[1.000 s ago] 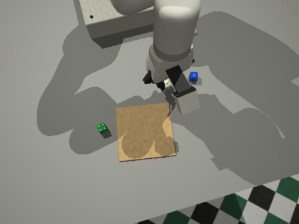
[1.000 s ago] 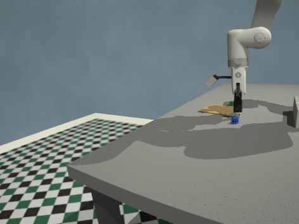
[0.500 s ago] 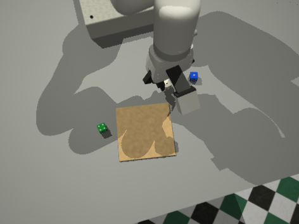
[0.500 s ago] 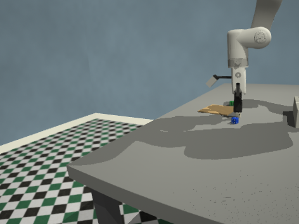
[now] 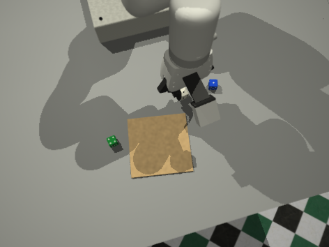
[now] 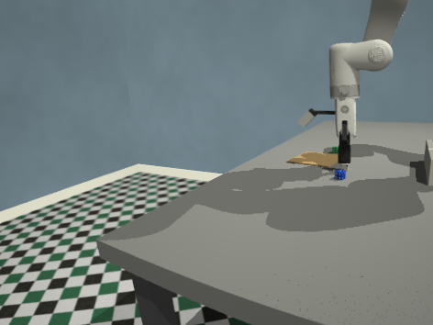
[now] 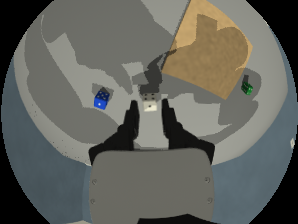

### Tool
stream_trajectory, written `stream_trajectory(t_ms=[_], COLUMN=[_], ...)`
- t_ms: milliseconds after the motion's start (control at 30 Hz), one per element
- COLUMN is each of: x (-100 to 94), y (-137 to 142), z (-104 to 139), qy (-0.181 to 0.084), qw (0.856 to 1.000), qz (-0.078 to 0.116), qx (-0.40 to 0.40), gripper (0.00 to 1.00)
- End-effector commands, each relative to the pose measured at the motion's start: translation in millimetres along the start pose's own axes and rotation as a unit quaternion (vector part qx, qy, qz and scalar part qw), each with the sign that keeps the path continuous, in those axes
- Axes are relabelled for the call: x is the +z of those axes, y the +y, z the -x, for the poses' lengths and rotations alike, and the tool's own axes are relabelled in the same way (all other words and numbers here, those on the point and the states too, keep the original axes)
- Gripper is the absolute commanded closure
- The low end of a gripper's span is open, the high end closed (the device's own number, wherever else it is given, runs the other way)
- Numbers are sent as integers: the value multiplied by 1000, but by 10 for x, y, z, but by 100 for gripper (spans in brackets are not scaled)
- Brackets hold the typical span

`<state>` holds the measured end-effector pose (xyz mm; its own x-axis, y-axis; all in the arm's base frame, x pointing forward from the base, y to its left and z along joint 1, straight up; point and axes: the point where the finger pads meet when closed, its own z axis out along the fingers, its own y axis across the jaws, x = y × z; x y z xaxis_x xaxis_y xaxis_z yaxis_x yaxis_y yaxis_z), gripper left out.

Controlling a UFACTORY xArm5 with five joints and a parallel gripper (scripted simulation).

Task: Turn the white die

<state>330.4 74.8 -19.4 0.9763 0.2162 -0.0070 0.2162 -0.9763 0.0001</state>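
The white die (image 5: 184, 92) sits on the grey table just beyond the far right corner of the tan mat (image 5: 159, 145), off the mat. My gripper (image 5: 181, 93) is straight above it, with its black fingers partly open on either side of the die. In the wrist view the die (image 7: 152, 103) lies between the fingertips with a thin gap on each side, and the mat (image 7: 208, 54) is up and to the right. I cannot read the die's top face for sure. From the side view the gripper (image 6: 344, 156) shows, and the white die is partly hidden.
A blue die (image 5: 212, 84) lies on the table close to the right of the gripper; it also shows in the wrist view (image 7: 101, 99). A green die (image 5: 112, 141) lies left of the mat. The arm's grey base block (image 5: 122, 17) stands at the back.
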Motion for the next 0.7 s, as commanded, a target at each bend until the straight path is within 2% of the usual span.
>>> stream_trajectory(t_ms=[0,667], x=[21,215], y=[0,-1], z=[-10,-9], qy=[1,1], qw=[1000,1000], qz=[0,0], qx=[0,0], gripper=[64,64])
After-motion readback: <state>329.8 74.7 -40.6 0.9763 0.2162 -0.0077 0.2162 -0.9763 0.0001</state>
